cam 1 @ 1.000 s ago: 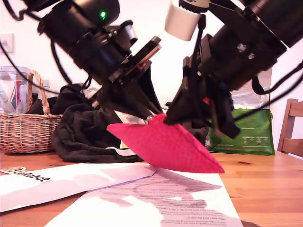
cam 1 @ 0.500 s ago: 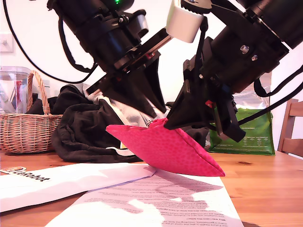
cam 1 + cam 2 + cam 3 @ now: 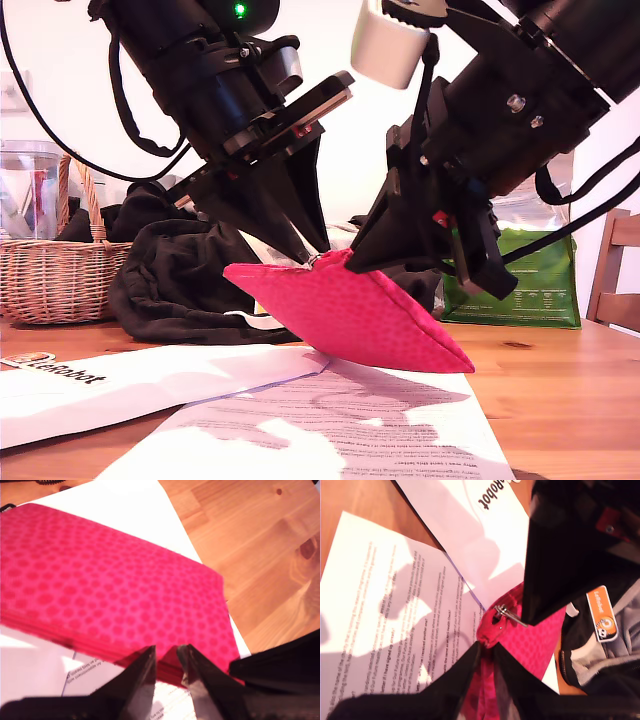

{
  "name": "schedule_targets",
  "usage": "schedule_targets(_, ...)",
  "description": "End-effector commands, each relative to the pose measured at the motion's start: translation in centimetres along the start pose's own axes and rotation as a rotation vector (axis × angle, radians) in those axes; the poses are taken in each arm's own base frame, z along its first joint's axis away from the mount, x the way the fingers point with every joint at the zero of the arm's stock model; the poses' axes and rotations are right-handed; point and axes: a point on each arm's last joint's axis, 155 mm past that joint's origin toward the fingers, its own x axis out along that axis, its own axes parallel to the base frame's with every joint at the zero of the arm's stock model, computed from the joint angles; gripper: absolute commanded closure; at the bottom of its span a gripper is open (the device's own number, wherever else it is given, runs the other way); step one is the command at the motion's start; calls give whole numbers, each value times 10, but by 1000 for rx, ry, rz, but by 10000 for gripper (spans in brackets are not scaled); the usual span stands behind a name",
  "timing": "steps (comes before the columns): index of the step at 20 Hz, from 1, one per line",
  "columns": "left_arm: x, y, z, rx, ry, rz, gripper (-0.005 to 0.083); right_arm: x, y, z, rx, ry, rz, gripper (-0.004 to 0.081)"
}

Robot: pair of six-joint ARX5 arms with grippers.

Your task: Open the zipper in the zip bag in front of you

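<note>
The zip bag (image 3: pixel 350 310) is lifted off the counter (image 3: pixel 560 400) in the exterior view. It hangs tilted over the printed sheets (image 3: pixel 300 420), and no corner of it is down on the paper. My first hand (image 3: pixel 308 258) reaches in from 11 o'clock in that view. Its fingers are still part open at the bag's top edge, and I judge they are not yet pinching the silver pull tab (image 3: pixel 509 615), whose end disappears under a finger. My second hand (image 3: pixel 486 647) comes from 1 o'clock and is clamped on the fabric edge just beside the tab, bracing the bag. The zipper (image 3: pixel 100 652) shows as a dark red line with no gap that I can make out. So only my second hand's grip looks set, and the whole length of the track is still to be pulled open.
</note>
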Motion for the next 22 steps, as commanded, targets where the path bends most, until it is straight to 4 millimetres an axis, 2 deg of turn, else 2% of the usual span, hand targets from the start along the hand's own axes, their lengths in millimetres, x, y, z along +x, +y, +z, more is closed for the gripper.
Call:
schedule_targets(1, 5, -3, -4, 7, 16, -18, 605, -3, -3, 11, -9, -41, -14, 783)
schedule_targets(13, 3, -9, -11, 52, 50, -79, 606, -5, -5, 16, -34, -65, -17, 783)
schedule_targets(22, -6, -14, 5, 92, 17, -94, 608, -5, -8, 18, -33, -73, -31, 783)
